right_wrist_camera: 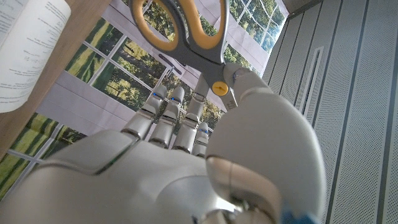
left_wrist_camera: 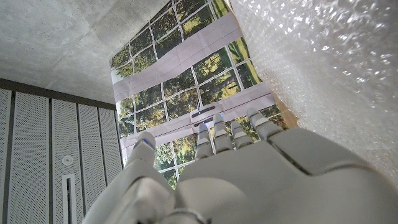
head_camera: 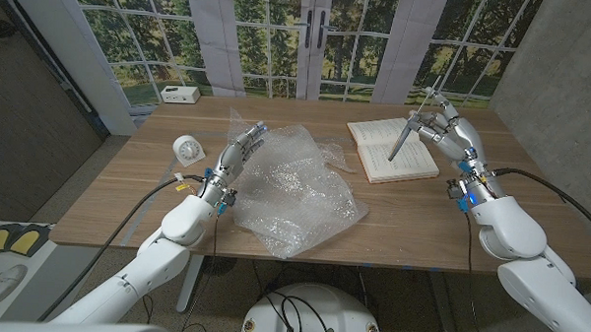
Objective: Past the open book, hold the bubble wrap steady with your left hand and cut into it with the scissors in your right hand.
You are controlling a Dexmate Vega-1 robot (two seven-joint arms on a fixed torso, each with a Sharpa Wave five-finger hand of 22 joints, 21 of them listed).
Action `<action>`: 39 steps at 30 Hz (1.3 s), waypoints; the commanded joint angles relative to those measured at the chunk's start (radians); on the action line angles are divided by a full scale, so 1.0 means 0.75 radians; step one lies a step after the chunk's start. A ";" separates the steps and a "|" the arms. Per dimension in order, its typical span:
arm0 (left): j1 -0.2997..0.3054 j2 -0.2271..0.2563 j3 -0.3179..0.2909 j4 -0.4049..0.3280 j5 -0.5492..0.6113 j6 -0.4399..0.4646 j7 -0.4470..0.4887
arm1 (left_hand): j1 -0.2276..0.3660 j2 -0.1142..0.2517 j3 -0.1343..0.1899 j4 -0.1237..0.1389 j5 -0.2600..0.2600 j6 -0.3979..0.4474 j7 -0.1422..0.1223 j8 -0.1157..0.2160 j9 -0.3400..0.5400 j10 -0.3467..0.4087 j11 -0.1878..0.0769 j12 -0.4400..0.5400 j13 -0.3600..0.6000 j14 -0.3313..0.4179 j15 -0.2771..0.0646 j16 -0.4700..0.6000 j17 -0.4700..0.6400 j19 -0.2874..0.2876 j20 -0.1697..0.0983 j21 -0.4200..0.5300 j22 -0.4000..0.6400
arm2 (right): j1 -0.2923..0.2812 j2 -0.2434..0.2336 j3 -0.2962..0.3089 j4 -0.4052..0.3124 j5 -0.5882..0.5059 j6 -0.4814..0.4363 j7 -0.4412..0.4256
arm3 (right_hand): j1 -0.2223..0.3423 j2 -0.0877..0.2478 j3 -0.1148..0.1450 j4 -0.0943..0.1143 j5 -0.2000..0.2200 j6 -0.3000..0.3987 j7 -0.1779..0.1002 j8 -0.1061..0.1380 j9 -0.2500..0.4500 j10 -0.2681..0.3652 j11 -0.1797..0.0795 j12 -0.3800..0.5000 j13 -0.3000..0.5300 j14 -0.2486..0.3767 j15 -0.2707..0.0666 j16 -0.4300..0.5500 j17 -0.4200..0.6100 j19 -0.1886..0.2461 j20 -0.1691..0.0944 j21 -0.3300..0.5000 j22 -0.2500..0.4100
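The crumpled clear bubble wrap (head_camera: 297, 186) lies in the middle of the wooden table (head_camera: 127, 195). My left hand (head_camera: 237, 151) reaches along the wrap's left edge with its fingers stretched out and holds nothing. I cannot tell whether it touches the wrap. The left wrist view shows the left hand (left_wrist_camera: 249, 174) beside the bubble wrap (left_wrist_camera: 323, 68). My right hand (head_camera: 454, 134) hovers over the open book (head_camera: 393, 150) and grips the scissors (head_camera: 408, 135), which slant down toward the page. In the right wrist view the scissors (right_wrist_camera: 186, 31) show yellow-lined handles beyond the right hand (right_wrist_camera: 186, 168).
A small white round clock (head_camera: 186, 149) stands left of my left hand. A white box (head_camera: 181, 94) sits at the table's far left corner. The book (right_wrist_camera: 25, 50) lies to the right of the wrap. Windows stand behind the table.
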 commanded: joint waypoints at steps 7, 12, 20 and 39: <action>0.048 0.012 -0.025 -0.049 0.003 -0.037 0.013 | 0.012 0.008 0.001 -0.013 0.004 0.011 0.012 0.001 0.005 -0.020 0.036 -0.015 0.005 -0.014 0.015 -0.002 0.001 0.002 0.000 0.007 0.005 | 0.063 -0.029 -0.101 0.038 0.011 0.074 0.002 | -0.002 0.015 0.001 -0.001 0.011 -0.002 -0.005 -0.003 0.002 0.158 -0.153 0.014 0.096 -0.011 -0.226 -0.003 0.008 0.000 0.015 0.003 0.004; 0.063 0.003 -0.034 -0.058 0.016 -0.048 0.037 | 0.011 0.010 0.002 -0.011 0.004 0.110 0.024 0.026 0.005 0.119 -0.053 0.026 0.007 0.039 -0.058 0.012 0.000 0.017 -0.005 0.012 0.005 | 0.082 -0.031 -0.127 0.050 0.000 0.082 -0.003 | -0.002 0.015 0.002 -0.002 0.014 -0.001 -0.005 -0.003 0.002 0.158 -0.153 0.015 0.095 -0.011 -0.223 -0.003 0.009 0.000 0.016 0.003 0.004; 0.089 -0.013 -0.046 -0.068 0.032 -0.089 0.059 | 0.012 0.013 0.005 -0.011 0.003 0.156 0.027 0.027 0.006 0.158 -0.041 0.029 0.007 0.081 -0.019 0.016 0.001 0.014 0.007 0.009 0.005 | 0.103 -0.036 -0.159 0.053 -0.042 0.103 -0.014 | 0.001 0.016 0.003 -0.006 0.016 0.003 -0.006 -0.001 0.002 0.161 -0.153 0.017 0.096 -0.012 -0.225 -0.003 0.010 -0.001 0.015 0.004 0.004; 0.060 -0.075 -0.016 -0.030 0.017 -0.084 0.055 | 0.046 0.026 0.032 -0.026 -0.003 0.352 0.062 0.054 0.010 0.276 -0.009 0.044 0.013 0.167 -0.064 0.002 -0.001 0.053 -0.031 0.009 0.005 | 0.147 -0.005 -0.238 0.083 -0.133 0.148 -0.054 | 0.006 0.016 0.008 -0.012 0.023 0.009 -0.008 0.000 0.002 0.165 -0.154 0.021 0.096 -0.009 -0.223 -0.004 0.012 -0.003 0.017 0.004 0.004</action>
